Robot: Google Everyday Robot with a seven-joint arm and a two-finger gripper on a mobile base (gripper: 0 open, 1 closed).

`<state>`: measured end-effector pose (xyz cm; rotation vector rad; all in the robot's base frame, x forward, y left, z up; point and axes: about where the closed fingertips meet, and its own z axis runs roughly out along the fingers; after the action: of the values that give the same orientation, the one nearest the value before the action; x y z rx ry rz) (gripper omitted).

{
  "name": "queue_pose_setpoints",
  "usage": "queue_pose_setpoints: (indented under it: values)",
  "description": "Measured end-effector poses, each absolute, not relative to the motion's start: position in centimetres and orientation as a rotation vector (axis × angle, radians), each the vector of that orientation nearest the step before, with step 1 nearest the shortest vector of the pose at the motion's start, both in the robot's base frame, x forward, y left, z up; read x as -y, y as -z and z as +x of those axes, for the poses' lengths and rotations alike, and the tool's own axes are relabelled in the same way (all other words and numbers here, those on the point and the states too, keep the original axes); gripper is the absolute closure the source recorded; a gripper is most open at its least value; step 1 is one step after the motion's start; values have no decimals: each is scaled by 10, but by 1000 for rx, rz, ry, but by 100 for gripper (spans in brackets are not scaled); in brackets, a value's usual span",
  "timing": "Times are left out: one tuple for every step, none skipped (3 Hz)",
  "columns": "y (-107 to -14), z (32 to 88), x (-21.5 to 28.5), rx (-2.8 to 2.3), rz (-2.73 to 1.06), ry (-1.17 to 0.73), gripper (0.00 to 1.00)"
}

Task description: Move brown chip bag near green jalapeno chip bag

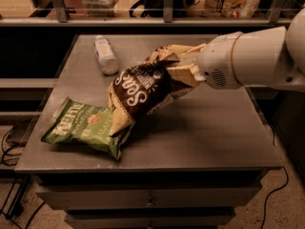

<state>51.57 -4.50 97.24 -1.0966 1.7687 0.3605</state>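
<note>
The brown chip bag (140,92) hangs tilted from my gripper (177,71), which is opening at its upper right end. The bag's lower pale end touches or overlaps the right edge of the green jalapeno chip bag (81,125). The green bag lies flat near the front left corner of the grey table (205,132). My white arm reaches in from the right, above the table's middle.
A clear plastic bottle (105,55) lies on its side at the back left of the table. A shelf with a railing and packaged goods runs behind the table. Drawers sit below the table's front edge. Cables lie on the floor.
</note>
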Motion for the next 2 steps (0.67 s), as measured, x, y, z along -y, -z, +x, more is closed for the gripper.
queue_pose_setpoints:
  values:
    - [-975,514,43,-1765,-1101,-357,13]
    - [-977,513,41,-1761,-1104,-353,0]
